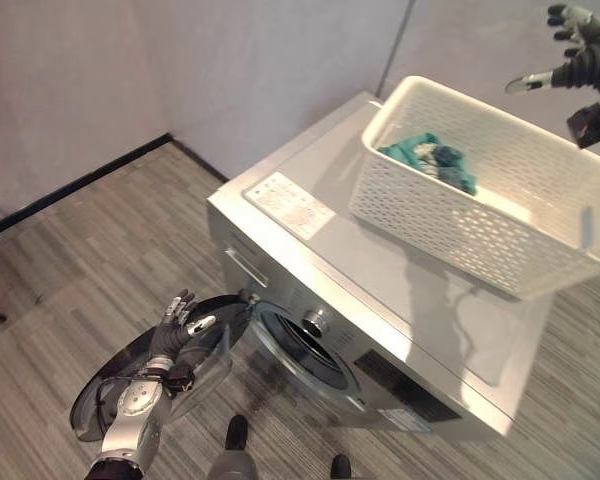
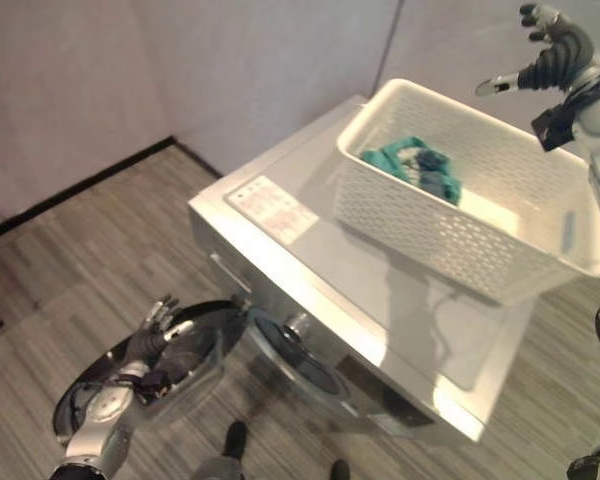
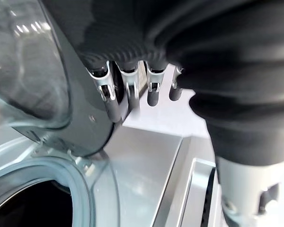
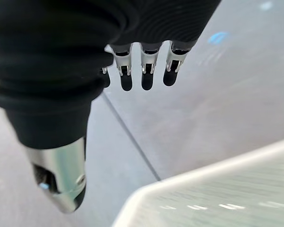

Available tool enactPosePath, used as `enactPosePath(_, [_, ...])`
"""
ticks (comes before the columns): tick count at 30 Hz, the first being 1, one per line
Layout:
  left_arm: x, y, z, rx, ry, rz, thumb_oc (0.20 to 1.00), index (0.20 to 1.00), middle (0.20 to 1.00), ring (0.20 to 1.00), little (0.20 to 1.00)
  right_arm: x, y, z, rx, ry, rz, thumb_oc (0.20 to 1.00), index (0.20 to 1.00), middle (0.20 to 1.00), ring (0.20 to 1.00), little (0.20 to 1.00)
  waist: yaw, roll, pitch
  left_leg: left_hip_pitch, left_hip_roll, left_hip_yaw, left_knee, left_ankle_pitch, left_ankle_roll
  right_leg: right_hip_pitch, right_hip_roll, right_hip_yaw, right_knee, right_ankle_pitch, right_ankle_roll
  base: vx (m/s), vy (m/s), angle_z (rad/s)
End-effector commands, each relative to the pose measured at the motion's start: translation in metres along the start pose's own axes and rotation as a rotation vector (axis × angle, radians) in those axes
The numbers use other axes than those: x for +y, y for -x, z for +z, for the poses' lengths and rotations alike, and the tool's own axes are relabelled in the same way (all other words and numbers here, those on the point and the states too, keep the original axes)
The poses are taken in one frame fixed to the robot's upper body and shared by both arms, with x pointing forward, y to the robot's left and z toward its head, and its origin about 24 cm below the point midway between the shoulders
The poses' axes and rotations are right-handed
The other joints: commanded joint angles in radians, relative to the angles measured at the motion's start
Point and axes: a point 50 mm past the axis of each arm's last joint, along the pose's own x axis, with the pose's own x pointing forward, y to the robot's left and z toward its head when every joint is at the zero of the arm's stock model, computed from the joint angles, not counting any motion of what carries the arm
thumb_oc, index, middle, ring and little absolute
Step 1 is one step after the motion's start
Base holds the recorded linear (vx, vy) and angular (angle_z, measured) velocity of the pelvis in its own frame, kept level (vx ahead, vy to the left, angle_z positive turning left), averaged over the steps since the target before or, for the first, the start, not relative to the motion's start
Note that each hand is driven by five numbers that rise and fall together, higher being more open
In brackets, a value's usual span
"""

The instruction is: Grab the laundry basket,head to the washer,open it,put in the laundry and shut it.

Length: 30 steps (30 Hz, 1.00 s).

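The left hand point(image 1: 176, 331) hangs low in front of the washer point(image 1: 380, 300), fingers point(image 3: 114, 94) relaxed and nearly straight, holding nothing. Its fingertips lie against the rim of the round door point(image 1: 150, 385), which stands swung wide open and spreads out beneath the hand and forearm. Just past the fingertips, on the hinge side, is the dark drum opening point(image 1: 305, 350) with its pale grey seal point(image 3: 61, 165). A silver knob point(image 1: 317, 321) sits on the front panel just above that opening, and a drawer handle point(image 1: 246, 267) further along the same panel. A white label point(image 1: 289, 204) lies on the washer's top near the corner closest to this hand.

The right hand point(image 1: 583, 45) is raised high, well apart from the left, with fingers loosely spread, thumb point(image 1: 530, 82) stuck out and nothing in its grasp. It hovers above and just beyond the far rim of the basket point(image 1: 460, 225), not touching it. The basket, white and perforated, rests on the washer's top below this hand, one end jutting over the side edge. The laundry point(image 1: 430, 160), a teal and grey bundle, lies inside the basket at the end farther from the right hand. The grey wall point(image 4: 203, 94) is behind the hand; wood-pattern floor point(image 1: 70, 260) surrounds the washer.
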Motion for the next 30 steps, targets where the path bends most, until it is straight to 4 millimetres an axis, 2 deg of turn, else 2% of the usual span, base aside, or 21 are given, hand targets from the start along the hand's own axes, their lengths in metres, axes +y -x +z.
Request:
enactPosePath(1, [0.0, 0.012, 0.003, -0.019, -0.052, -0.06, 1.0, 1.0, 1.0, 1.0, 1.0, -0.029, -0.002, 0.014, 0.003, 0.058, -0.085, 1.0, 1.0, 1.0, 1.0, 1.0, 0.011, -0.045, -0.016, -0.114, 0.076, -0.035, 0.178, -0.104, -0.033, -0.05, -0.128, -0.028, 0.082, -0.04, 0.055, 0.06, 0.073, 0.16])
enactPosePath(2, [-0.002, 0.011, 0.003, -0.014, -0.057, -0.075, 1.0, 1.0, 1.0, 1.0, 1.0, -0.032, -0.001, 0.009, 0.038, 0.084, -0.088, 1.0, 1.0, 1.0, 1.0, 1.0, 0.012, -0.041, -0.011, -0.118, 0.057, -0.052, 0.184, -0.107, -0.023, -0.066, -0.13, -0.016, 0.137, -0.038, 0.052, 0.07, 0.099, 0.23])
enactPosePath(4, [-0.003, 0.009, 0.005, -0.012, -0.054, -0.093, 1.0, 1.0, 1.0, 1.0, 1.0, -0.039, 0.002, 0.0, 0.093, 0.177, -0.087, 1.0, 1.0, 1.0, 1.0, 1.0, 0.001, -0.023, 0.007, -0.11, 0.039, -0.084, 0.176, -0.109, -0.008, -0.109, -0.096, 0.046, 0.255, -0.04, 0.043, 0.07, 0.089, 0.34])
enactPosePath(5, [-0.001, 0.009, 0.008, -0.018, -0.048, -0.092, 1.0, 1.0, 1.0, 1.0, 1.0, -0.041, 0.003, -0.007, 0.146, 0.253, -0.079, 1.0, 1.0, 1.0, 1.0, 1.0, -0.001, -0.008, 0.014, -0.108, 0.029, -0.09, 0.17, -0.11, -0.004, -0.121, -0.087, 0.027, 0.269, -0.042, 0.039, 0.09, 0.034, 0.36])
enactPosePath(8, [-0.004, 0.009, 0.006, -0.013, -0.042, -0.101, 1.0, 1.0, 1.0, 1.0, 1.0, -0.044, 0.004, -0.011, 0.174, 0.3, -0.083, 1.0, 1.0, 1.0, 1.0, 1.0, -0.003, -0.008, 0.009, -0.1, 0.022, -0.104, 0.158, -0.107, -0.005, -0.093, -0.095, -0.017, 0.226, -0.032, 0.034, 0.09, -0.045, 0.3])
enactPosePath(9, [-0.002, 0.011, 0.007, -0.014, -0.041, -0.092, 1.0, 1.0, 1.0, 1.0, 1.0, -0.039, 0.004, -0.014, 0.193, 0.372, -0.046, 1.0, 1.0, 1.0, 1.0, 1.0, 0.002, -0.015, 0.004, -0.098, 0.032, -0.094, 0.148, -0.1, -0.012, -0.068, -0.103, -0.057, 0.182, -0.007, 0.041, 0.05, -0.077, 0.03])
enactPosePath(10, [-0.002, 0.011, 0.007, -0.012, -0.034, -0.091, 1.0, 1.0, 1.0, 1.0, 1.0, -0.038, 0.003, -0.013, 0.192, 0.385, -0.039, 1.0, 1.0, 1.0, 1.0, 1.0, 0.002, -0.017, 0.002, -0.099, 0.035, -0.093, 0.143, -0.096, -0.014, -0.062, -0.104, -0.065, 0.163, 0.001, 0.045, 0.05, -0.076, -0.03])
enactPosePath(14, [-0.007, 0.012, 0.003, -0.001, -0.038, -0.107, 1.0, 1.0, 1.0, 1.0, 1.0, -0.035, 0.004, -0.017, 0.206, 0.429, -0.006, 1.0, 1.0, 1.0, 1.0, 1.0, 0.01, -0.031, -0.004, -0.101, 0.058, -0.071, 0.121, -0.086, -0.027, -0.034, -0.105, -0.086, 0.084, -0.014, 0.048, 0.01, -0.049, -0.08])
enactPosePath(20, [-0.009, 0.015, 0.002, 0.001, -0.018, -0.102, 1.0, 1.0, 1.0, 1.0, 1.0, -0.028, 0.007, -0.03, 0.24, 0.467, 0.038, 1.0, 1.0, 1.0, 1.0, 1.0, 0.018, -0.04, 0.005, -0.12, 0.072, -0.067, 0.105, -0.067, -0.041, -0.037, -0.094, -0.093, 0.06, -0.02, 0.045, 0.0, -0.042, -0.12])
enactPosePath(24, [-0.006, 0.016, -0.002, 0.017, -0.018, -0.088, 1.0, 1.0, 1.0, 1.0, 1.0, -0.021, 0.007, -0.027, 0.227, 0.487, 0.08, 1.0, 1.0, 1.0, 1.0, 1.0, 0.019, -0.043, 0.015, -0.129, 0.079, -0.067, 0.109, -0.065, -0.047, -0.043, -0.087, -0.09, 0.058, -0.022, 0.042, -0.01, -0.029, -0.04])
enactPosePath(30, [-0.006, 0.017, -0.006, 0.033, -0.019, -0.083, 1.0, 1.0, 1.0, 1.0, 1.0, 0.016, 0.004, 0.0, 0.06, 0.533, 0.249, 1.0, 1.0, 1.0, 1.0, 1.0, 0.016, -0.057, 0.039, -0.127, 0.104, -0.057, 0.111, -0.064, -0.054, -0.053, -0.075, -0.078, 0.056, -0.029, 0.04, -0.01, -0.018, -0.06])
